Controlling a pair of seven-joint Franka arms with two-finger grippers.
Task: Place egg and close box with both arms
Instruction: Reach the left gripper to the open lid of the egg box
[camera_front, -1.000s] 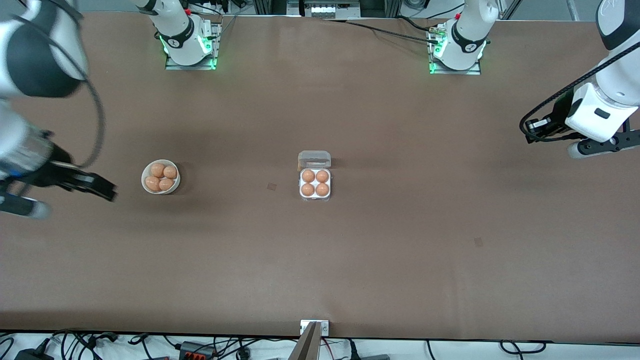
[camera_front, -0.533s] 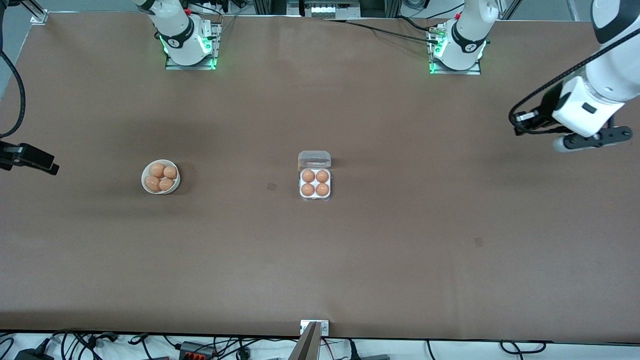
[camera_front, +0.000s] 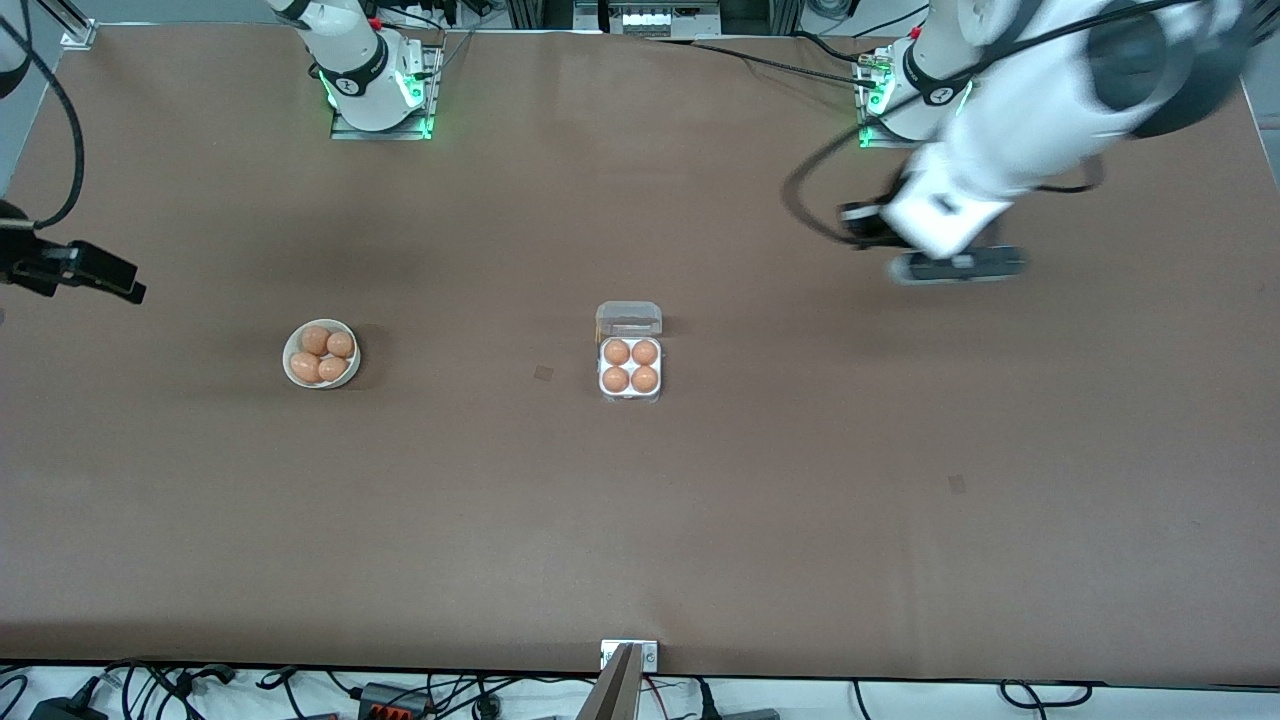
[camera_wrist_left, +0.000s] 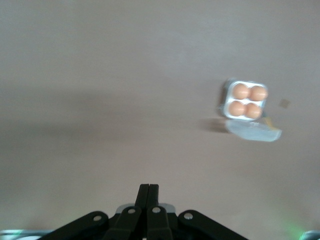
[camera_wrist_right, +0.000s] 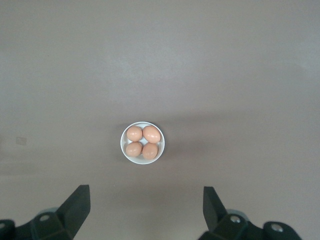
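left gripper (camera_wrist_left: 148, 192) swung inward, pinched empty | right gripper (camera_wrist_right: 145, 207) spread, empty | clear box (camera_front: 630, 365) unlidded

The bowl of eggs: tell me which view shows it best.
The right wrist view: the bowl sits near the middle of the picture, seen from straight above, its four eggs clearly apart. The front view shows the bowl small, toward the right arm's end of the table. The left wrist view shows only the box, not the bowl.

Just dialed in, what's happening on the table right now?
Neither arm holds anything. The small clear-plastic egg carton sits mid-table with all four cells filled and its hinged lid open. The left gripper is shut, up over bare table. The right gripper hangs open, its camera looking down on the round white bowl of four eggs.
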